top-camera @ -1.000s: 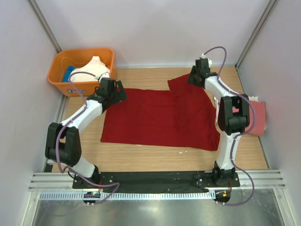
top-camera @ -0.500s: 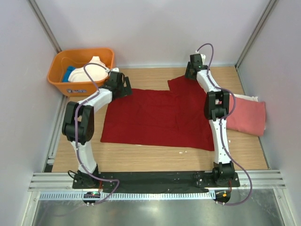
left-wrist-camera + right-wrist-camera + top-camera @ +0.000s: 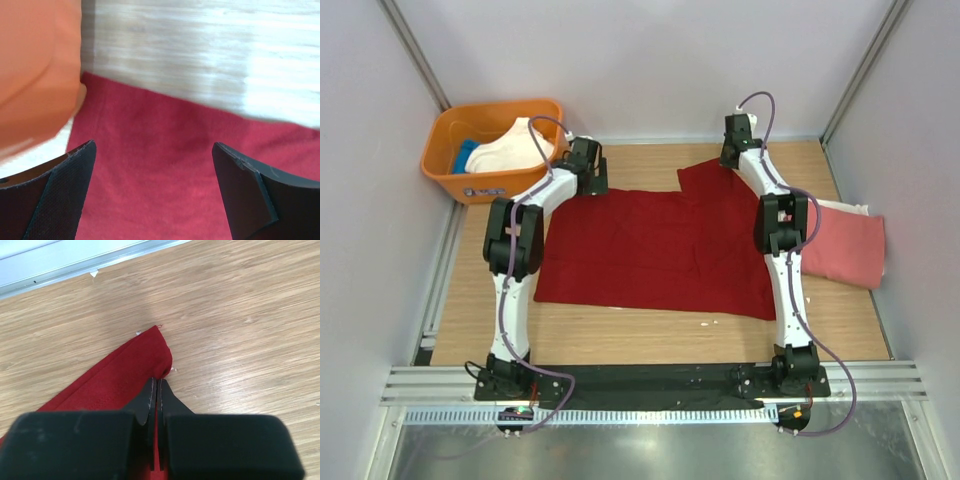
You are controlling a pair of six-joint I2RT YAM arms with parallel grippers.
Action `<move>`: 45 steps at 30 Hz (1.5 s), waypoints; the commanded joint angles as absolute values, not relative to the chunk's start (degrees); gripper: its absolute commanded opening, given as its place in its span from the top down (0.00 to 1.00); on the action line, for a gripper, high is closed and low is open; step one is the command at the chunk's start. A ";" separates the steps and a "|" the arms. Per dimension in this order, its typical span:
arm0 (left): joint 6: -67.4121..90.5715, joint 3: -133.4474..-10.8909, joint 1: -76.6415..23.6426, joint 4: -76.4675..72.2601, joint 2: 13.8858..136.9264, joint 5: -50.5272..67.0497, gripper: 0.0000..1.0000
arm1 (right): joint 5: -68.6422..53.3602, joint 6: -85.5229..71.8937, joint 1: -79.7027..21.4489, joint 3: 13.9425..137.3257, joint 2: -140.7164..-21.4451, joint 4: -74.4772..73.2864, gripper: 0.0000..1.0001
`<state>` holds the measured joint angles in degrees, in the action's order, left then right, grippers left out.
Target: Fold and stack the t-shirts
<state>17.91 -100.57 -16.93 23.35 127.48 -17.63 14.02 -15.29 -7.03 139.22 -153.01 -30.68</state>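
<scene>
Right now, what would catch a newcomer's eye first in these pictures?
A large dark red t-shirt lies spread across the middle of the wooden table. The right gripper is shut on its far right corner, while the left gripper hangs open over its far left edge, beside the orange tub.

— Where's the overhead camera?
— High, behind the arm bases [image 3: 507,375], looking down and forward over the whole table [image 3: 620,335]; the red shirt [image 3: 660,245] lies mid-frame.
— And the wrist cameras?
— Each looks out past its own fingers [image 3: 55,200], very close to the cloth. The left one faces the shirt's far left edge beside the orange tub [image 3: 35,65]; the right one faces its far right corner. The overhead view takes in both spots.
</scene>
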 commanded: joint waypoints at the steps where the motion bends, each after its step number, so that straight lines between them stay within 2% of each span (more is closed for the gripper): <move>1: 15.47 -105.11 -16.00 24.96 129.01 -22.15 0.03 | 13.89 -15.55 -7.12 135.10 -149.42 -29.63 0.99; 5: 14.07 -108.10 -17.13 25.75 131.22 -23.73 0.10 | 11.43 -16.87 -6.51 132.54 -147.39 -28.56 0.99; 9: 8.80 -106.44 -22.13 22.42 130.87 -31.35 0.08 | 9.76 -17.66 -5.98 132.63 -147.04 -28.39 0.99; 12: 7.82 -108.10 -23.03 22.85 132.10 -32.17 0.09 | 8.35 -18.10 -5.54 132.63 -147.30 -28.39 0.99; 16: 8.70 -109.51 -23.11 23.55 132.97 -31.99 0.24 | 7.56 -18.54 -5.36 132.28 -147.39 -28.21 0.99; 20: 10.54 -114.68 -22.85 29.24 135.96 -34.10 0.24 | 6.94 -18.72 -5.10 132.10 -147.39 -28.21 0.99; 25: 16.08 -117.42 -21.18 32.96 138.87 -28.48 0.26 | 6.94 -19.25 -4.66 131.92 -147.04 -28.30 0.99; 30: 19.77 -117.16 -20.30 34.98 139.75 -20.85 0.29 | 7.21 -20.47 -4.31 126.40 -142.92 -25.68 0.99; 33: 21.62 -115.67 -20.30 35.24 139.66 -16.55 0.39 | 7.47 -21.18 -4.22 121.04 -138.89 -22.78 0.99; 34: 22.49 -114.45 -20.30 35.07 139.40 -14.87 0.46 | 7.64 -21.27 -4.04 120.07 -138.00 -22.33 0.99; 36: 23.81 -112.95 -20.30 34.72 138.87 -11.97 0.51 | 7.65 -21.62 -3.78 117.52 -135.46 -21.63 0.99; 39: 26.54 -107.86 -20.30 31.92 136.33 -8.01 0.67 | 7.73 -22.06 -2.99 114.62 -133.16 -21.01 0.99; 44: 29.97 -97.57 -21.61 24.44 130.70 -4.66 0.84 | 7.03 -23.03 -1.67 111.10 -129.55 -20.22 0.99; 45: 30.06 -96.34 -21.97 23.56 130.17 -4.48 0.92 | 6.94 -23.11 -1.41 110.75 -128.85 -20.21 0.99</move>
<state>27.09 -100.97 -20.16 22.61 130.54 -10.90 7.16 -21.93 -2.39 111.46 -134.74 -22.87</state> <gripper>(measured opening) 0.141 0.028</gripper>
